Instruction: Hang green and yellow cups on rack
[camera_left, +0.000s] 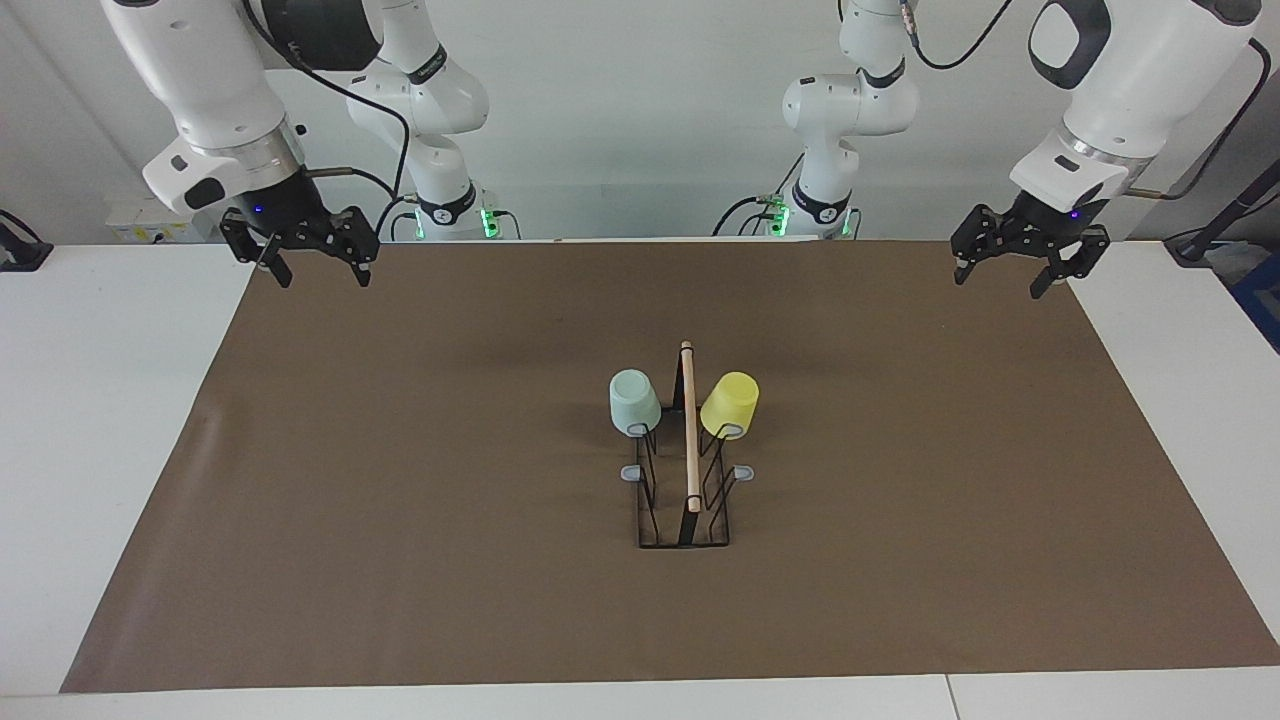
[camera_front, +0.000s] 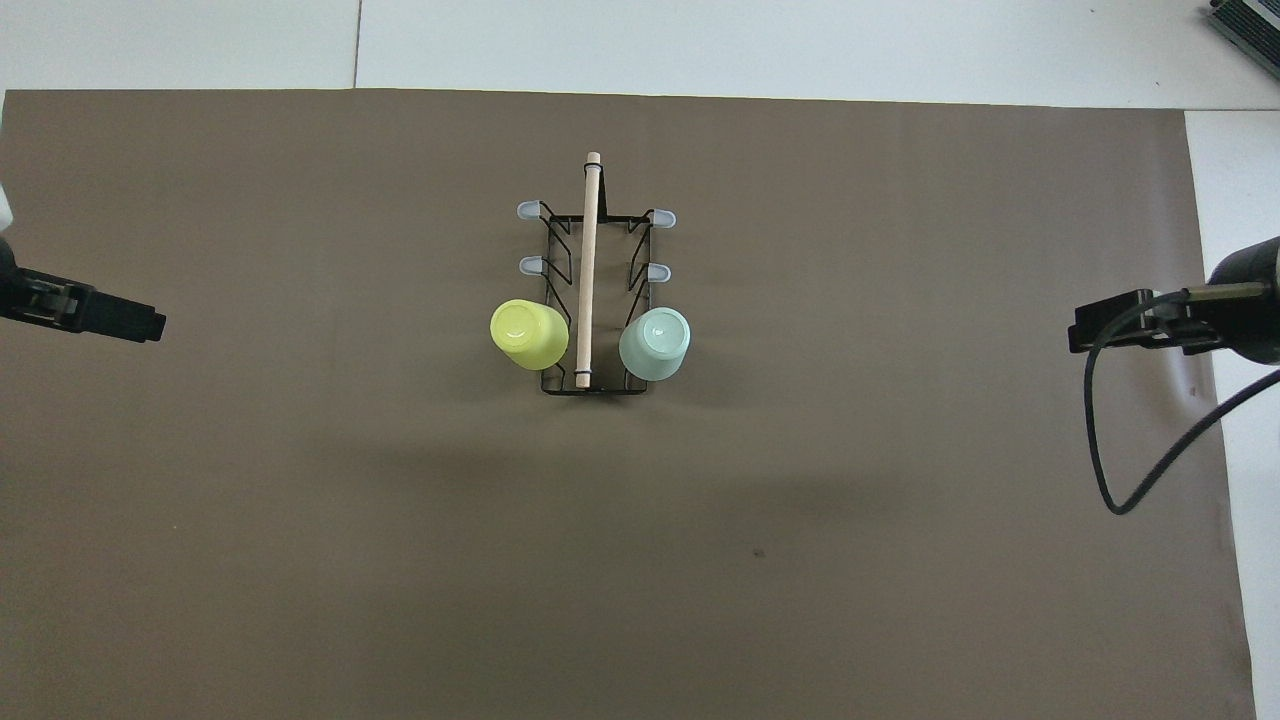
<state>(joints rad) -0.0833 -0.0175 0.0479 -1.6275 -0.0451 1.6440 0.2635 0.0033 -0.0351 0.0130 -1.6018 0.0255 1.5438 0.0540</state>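
Observation:
The rack (camera_left: 690, 440) stands in the middle of the brown mat, its wooden rod running away from the robots; it also shows in the overhead view (camera_front: 587, 260). The mint green cup (camera_left: 634, 402) hangs upside down on the prong nearest the robots on the right arm's side, also seen from overhead (camera_front: 655, 343). The yellow cup (camera_left: 730, 404) hangs upside down on the matching prong on the left arm's side, also seen from overhead (camera_front: 528, 334). My right gripper (camera_left: 318, 268) and my left gripper (camera_left: 1000, 272) are open and empty, raised over the mat's ends, well away from the rack.
A brown mat (camera_left: 400, 500) covers most of the white table. Four grey-tipped prongs of the rack, such as this prong (camera_front: 527, 210), stand bare. A black cable (camera_front: 1130, 440) loops down from the right arm.

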